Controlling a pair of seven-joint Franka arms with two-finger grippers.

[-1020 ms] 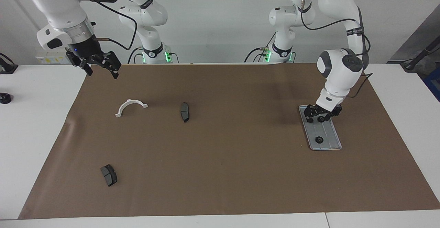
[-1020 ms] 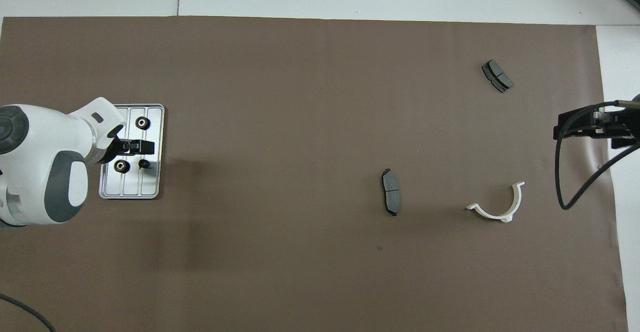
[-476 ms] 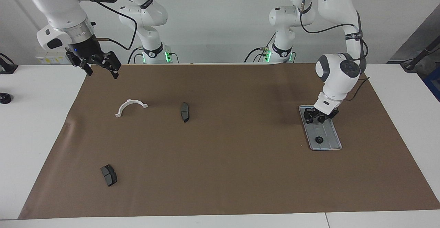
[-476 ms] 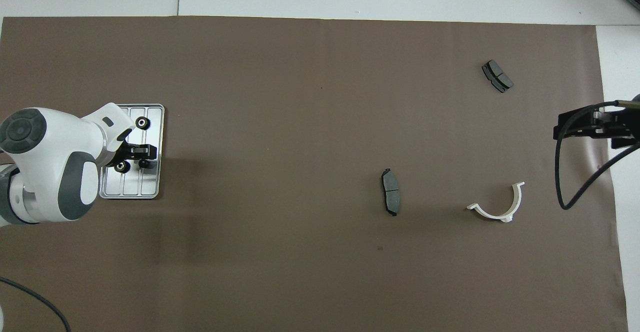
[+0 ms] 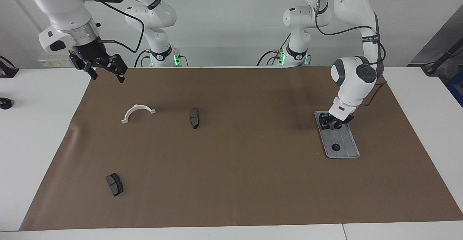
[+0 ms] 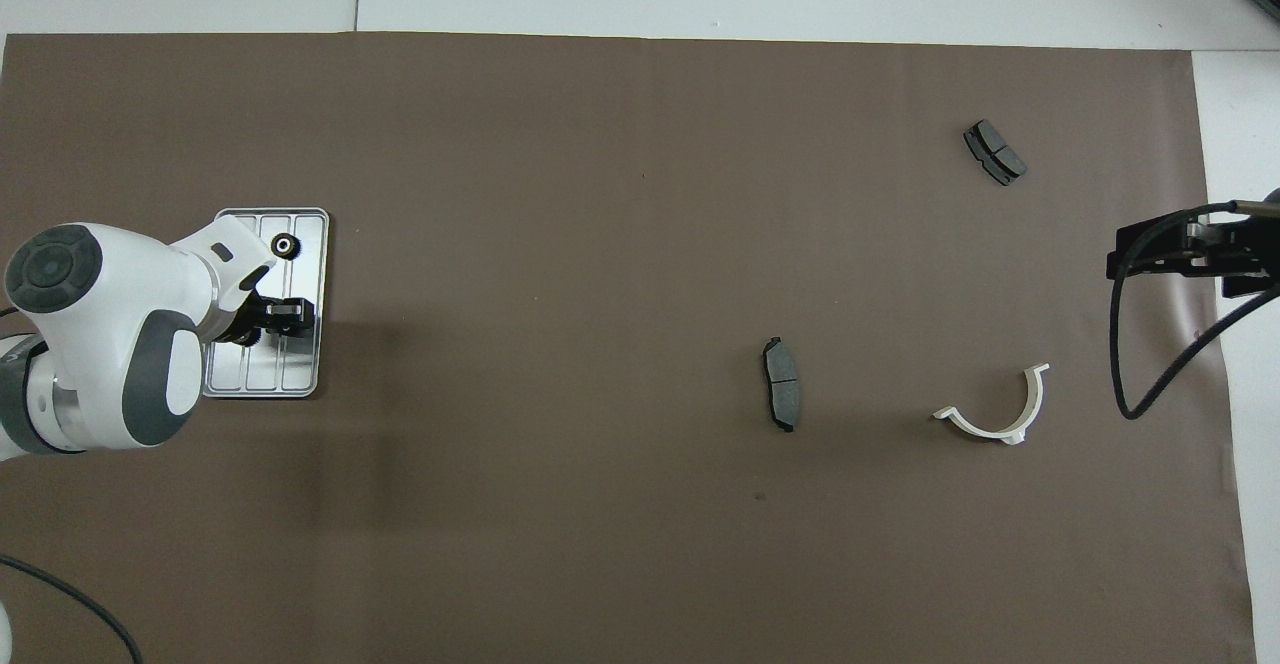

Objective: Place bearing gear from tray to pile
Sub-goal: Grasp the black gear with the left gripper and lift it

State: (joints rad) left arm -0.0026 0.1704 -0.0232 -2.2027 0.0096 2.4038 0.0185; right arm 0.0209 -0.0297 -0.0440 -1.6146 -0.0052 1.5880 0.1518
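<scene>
The silver ridged tray [image 5: 345, 149] [image 6: 300, 364] lies toward the left arm's end of the brown mat. My left gripper [image 5: 332, 123] [image 6: 285, 316] is down on the part of the tray nearer the robots. It is closing on a small black bearing gear [image 6: 287, 323] that its fingers mostly hide. A second gear [image 6: 246, 338] peeks out beside the wrist. A third gear [image 5: 336, 147] [image 6: 286, 245] sits alone on the tray, farther from the robots. My right gripper [image 5: 107, 74] [image 6: 1185, 252] hangs open and empty over the mat's corner and waits.
The pile's parts lie scattered toward the right arm's end: a white half-ring bracket [image 5: 138, 112] [image 6: 992, 416], a dark brake pad [image 5: 194, 118] [image 6: 781, 384] beside it, and another pad [image 5: 114, 184] [image 6: 994, 152] farther from the robots. A black cable [image 6: 1135, 344] loops below the right wrist.
The left gripper's fingers have drawn closer together around a gear on the tray, and its wrist has shifted slightly toward the robots. The right arm has not moved.
</scene>
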